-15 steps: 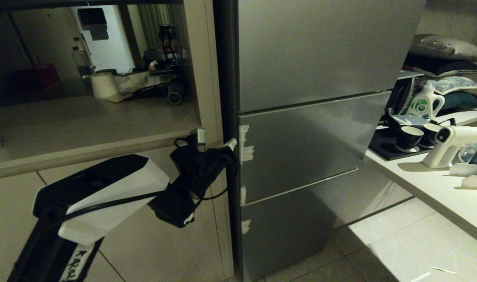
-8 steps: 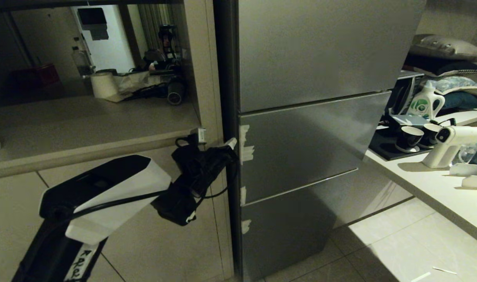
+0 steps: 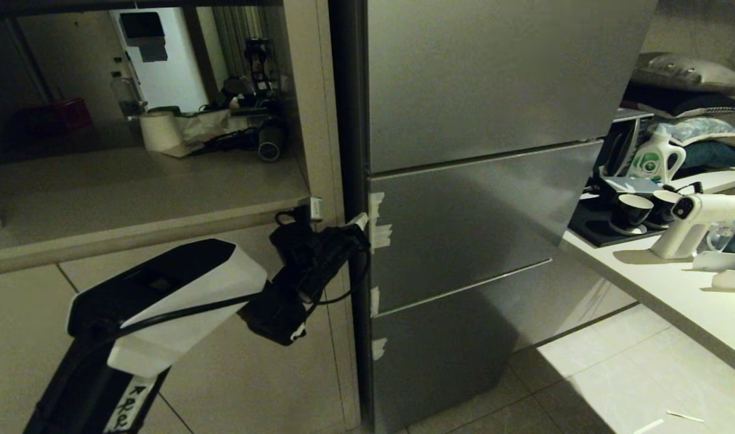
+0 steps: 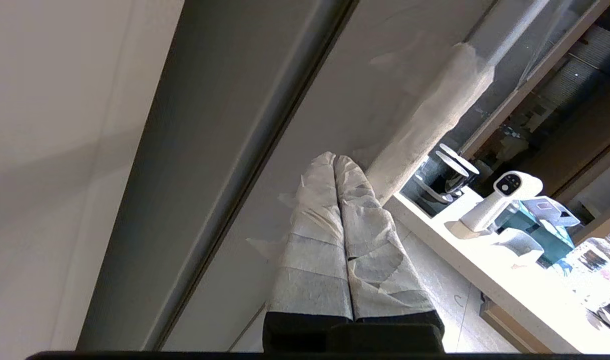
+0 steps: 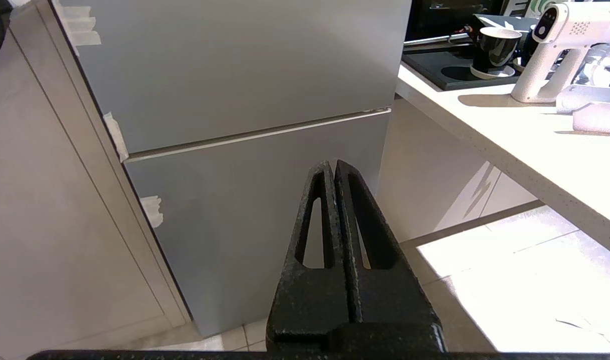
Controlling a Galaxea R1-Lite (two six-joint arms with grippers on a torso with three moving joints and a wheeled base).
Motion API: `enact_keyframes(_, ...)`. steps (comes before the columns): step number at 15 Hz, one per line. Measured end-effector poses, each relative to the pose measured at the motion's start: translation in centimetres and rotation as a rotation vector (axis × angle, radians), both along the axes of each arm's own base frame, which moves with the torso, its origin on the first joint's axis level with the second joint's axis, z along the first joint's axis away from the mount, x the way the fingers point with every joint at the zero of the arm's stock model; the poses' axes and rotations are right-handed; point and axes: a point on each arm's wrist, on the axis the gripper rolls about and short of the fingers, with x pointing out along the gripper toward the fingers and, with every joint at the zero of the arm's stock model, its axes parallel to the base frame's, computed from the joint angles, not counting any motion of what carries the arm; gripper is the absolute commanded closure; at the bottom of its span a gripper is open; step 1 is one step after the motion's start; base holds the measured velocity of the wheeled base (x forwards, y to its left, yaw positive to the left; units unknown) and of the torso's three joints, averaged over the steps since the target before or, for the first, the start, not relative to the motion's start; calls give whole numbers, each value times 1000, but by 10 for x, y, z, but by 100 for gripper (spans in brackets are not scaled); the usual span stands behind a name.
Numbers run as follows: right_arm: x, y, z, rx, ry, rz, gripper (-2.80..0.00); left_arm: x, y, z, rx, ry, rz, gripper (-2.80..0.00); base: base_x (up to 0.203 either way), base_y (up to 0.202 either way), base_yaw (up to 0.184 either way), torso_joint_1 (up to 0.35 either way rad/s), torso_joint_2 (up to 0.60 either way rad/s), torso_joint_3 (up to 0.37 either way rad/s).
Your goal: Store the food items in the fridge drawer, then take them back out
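Step in hand: opening the fridge, by the look of it; all three grey steel door panels (image 3: 463, 223) shut, nothing stored so far.
Left gripper (image 3: 360, 222): tape-wrapped white fingertips (image 4: 335, 210) pressed together, nothing between them, up at the left edge of the middle grey steel panel, beside the scraps of white tape (image 3: 378, 232) on that edge.
Contact: tips at the dark seam between fridge and beige cabinet side (image 3: 319, 120); hooked into the gap or just touching the panel face, hard to call from either view.
Right gripper (image 5: 333, 172): black slotted fingers closed flat on each other, empty, hanging low and well clear, pointed toward the lower panels and pale tiled floor (image 3: 614, 374).
Fridge drawer: not visible, presumably behind the closed panels.
Food items: nowhere in sight, neither in a grip nor on the white countertop (image 3: 675, 289) among the dark cups (image 3: 632, 211) and white spray gun (image 3: 699, 223).
Next move: probably needs the closed tips worked behind the panel's edge, then a steady outward pull to break the seal.
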Motion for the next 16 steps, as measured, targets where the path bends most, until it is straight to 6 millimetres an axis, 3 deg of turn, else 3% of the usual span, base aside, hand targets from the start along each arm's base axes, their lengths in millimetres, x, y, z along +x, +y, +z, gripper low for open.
enact_keyframes(10, 0, 0, 0, 3, 0, 1, 0, -6, -13, -2, 76, -32, 27, 0, 0, 0, 0, 0, 0, 0)
enact_keyframes(16, 0, 0, 0, 3, 0, 0, 0, -5, -4, -5, 98, -37, 52, 0, 0, 0, 0, 0, 0, 0)
